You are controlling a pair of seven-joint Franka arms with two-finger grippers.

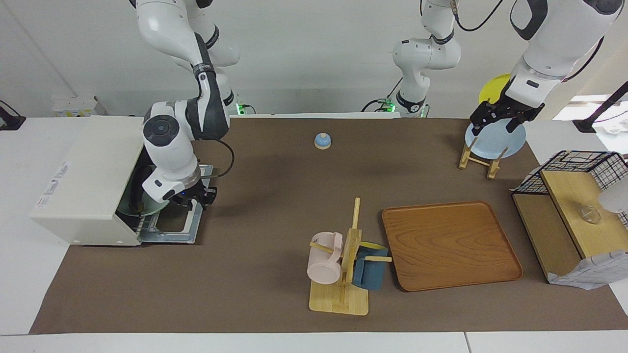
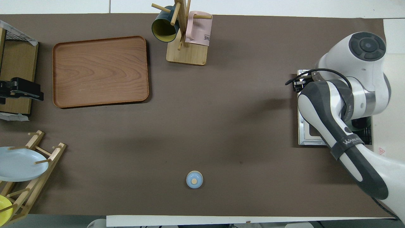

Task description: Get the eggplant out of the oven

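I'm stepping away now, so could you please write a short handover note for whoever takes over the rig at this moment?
Right gripper: at the outer edge of the oven's lowered door; fingers hidden, so grasp unknown.
Left gripper: waiting over the wooden board by the wire basket.
Eggplant: not visible, hidden by the right arm. A greenish plate shows inside.
Done: door open, arm at the oven.
Left: confirm the grasp, take the eggplant out and set it down.
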